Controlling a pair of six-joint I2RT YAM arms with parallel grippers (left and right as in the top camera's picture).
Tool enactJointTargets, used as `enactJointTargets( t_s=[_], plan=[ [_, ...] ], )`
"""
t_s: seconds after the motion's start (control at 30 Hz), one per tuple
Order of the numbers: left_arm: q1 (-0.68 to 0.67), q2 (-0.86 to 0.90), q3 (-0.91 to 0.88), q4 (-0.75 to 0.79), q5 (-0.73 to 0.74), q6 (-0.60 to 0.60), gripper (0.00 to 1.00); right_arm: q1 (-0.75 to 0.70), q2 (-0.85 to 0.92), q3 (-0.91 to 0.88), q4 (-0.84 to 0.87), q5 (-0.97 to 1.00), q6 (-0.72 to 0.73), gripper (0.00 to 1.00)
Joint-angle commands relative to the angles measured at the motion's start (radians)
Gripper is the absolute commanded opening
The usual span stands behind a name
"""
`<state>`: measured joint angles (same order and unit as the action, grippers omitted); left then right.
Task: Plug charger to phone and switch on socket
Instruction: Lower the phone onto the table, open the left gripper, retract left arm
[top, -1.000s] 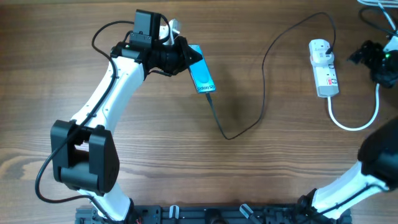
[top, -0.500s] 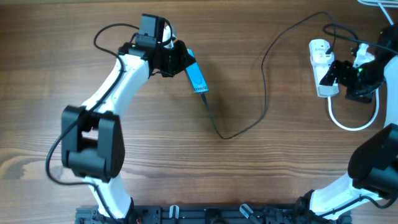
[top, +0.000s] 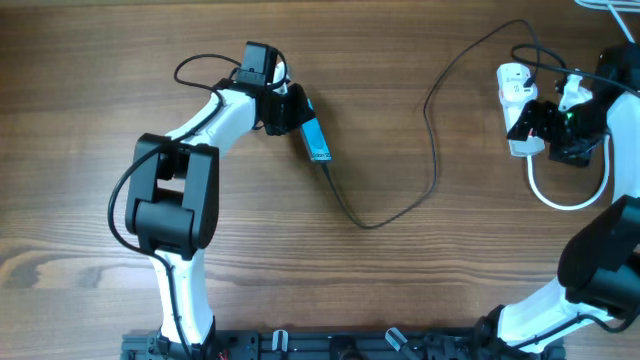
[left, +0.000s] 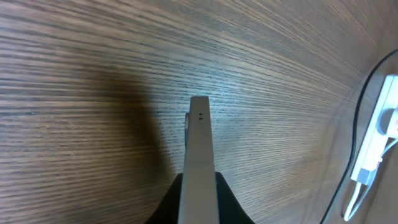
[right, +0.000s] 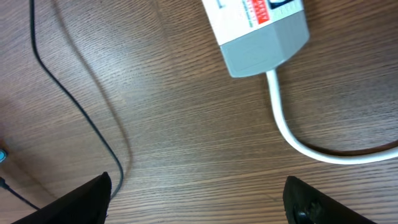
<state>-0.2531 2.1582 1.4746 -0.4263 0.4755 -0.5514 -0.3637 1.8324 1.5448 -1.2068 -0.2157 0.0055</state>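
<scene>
My left gripper (top: 297, 112) is shut on the phone (top: 316, 138), whose teal-blue screen faces up and tilts down to the right, held at its upper end. In the left wrist view the phone (left: 199, 155) shows edge-on as a pale strip between my fingers. The black charger cable (top: 430, 120) runs from the phone's lower end, loops across the table and up to the socket (top: 516, 98), a white power strip. My right gripper (top: 540, 120) is open, just right of the socket. The right wrist view shows the socket's end (right: 261, 37) and the charger cable (right: 74, 106).
A thick white cable (top: 560, 195) curves from the socket's lower end to the right; it also shows in the right wrist view (right: 311, 143). More cables lie at the top right corner (top: 600, 10). The table is bare brown wood.
My left arm has swung right and folded in, carrying the phone a little left and lower. My right gripper has moved in from the far right to the socket's side.
</scene>
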Motion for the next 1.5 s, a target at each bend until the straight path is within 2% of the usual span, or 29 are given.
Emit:
enactJointTargets(
  t_s=[0.0, 0.03, 0.07, 0.13, 0.2, 0.3, 0.47, 0.6, 0.7, 0.73, 0.83, 0.87, 1.03, 1.13, 1.27, 1.47],
  plan=[
    [-0.019, 0.026, 0.008, 0.004, -0.058, 0.024, 0.04, 0.032, -0.009, -0.008, 0.002, 0.013, -0.003, 0.89],
    [-0.023, 0.032, 0.008, 0.004, -0.069, 0.024, 0.04, 0.039, -0.009, -0.008, 0.002, 0.013, -0.003, 0.89],
    [-0.025, 0.034, 0.008, 0.004, -0.08, 0.024, 0.09, 0.043, -0.009, -0.008, 0.002, 0.013, -0.003, 0.89],
    [-0.026, 0.034, 0.008, 0.008, -0.089, 0.024, 0.25, 0.052, -0.009, -0.008, 0.001, 0.013, -0.005, 0.9],
    [-0.023, 0.034, 0.008, 0.007, -0.103, 0.024, 0.35, 0.053, -0.009, -0.008, -0.002, 0.013, -0.005, 0.9],
    [-0.027, 0.034, 0.008, 0.0, -0.115, 0.024, 0.34, 0.053, -0.009, -0.008, -0.01, 0.013, -0.005, 0.91],
    [-0.029, 0.034, 0.008, -0.009, -0.129, 0.033, 0.54, 0.053, -0.009, -0.008, -0.032, 0.013, -0.004, 0.91],
    [0.021, 0.019, 0.011, -0.066, -0.124, 0.047, 0.55, 0.053, -0.009, -0.008, -0.009, 0.014, -0.006, 0.95],
    [0.094, -0.04, 0.011, -0.166, -0.071, 0.047, 0.56, 0.052, -0.009, -0.008, -0.007, 0.077, -0.003, 0.98],
    [0.116, -0.068, 0.011, -0.199, -0.065, 0.048, 0.59, 0.052, -0.009, -0.008, -0.01, 0.079, 0.006, 0.98],
    [0.183, -0.157, 0.011, -0.259, -0.065, 0.047, 0.95, 0.052, -0.009, -0.008, -0.003, 0.097, 0.021, 1.0],
    [0.202, -0.179, 0.011, -0.278, -0.065, 0.047, 1.0, 0.052, -0.009, -0.008, 0.003, 0.097, 0.021, 1.0],
    [0.252, -0.21, 0.011, -0.354, -0.065, 0.047, 1.0, 0.052, -0.009, -0.008, 0.144, 0.097, 0.021, 1.0],
    [0.25, -0.209, 0.011, -0.395, -0.065, 0.047, 1.0, 0.052, -0.009, -0.008, 0.321, 0.097, 0.021, 1.0],
    [0.251, -0.209, 0.011, -0.394, -0.066, 0.047, 1.0, 0.052, -0.009, -0.008, 0.472, 0.097, 0.021, 1.0],
    [0.251, -0.209, 0.011, -0.394, -0.066, 0.047, 1.0, 0.052, -0.009, -0.008, 0.504, 0.097, 0.021, 1.0]
  ],
)
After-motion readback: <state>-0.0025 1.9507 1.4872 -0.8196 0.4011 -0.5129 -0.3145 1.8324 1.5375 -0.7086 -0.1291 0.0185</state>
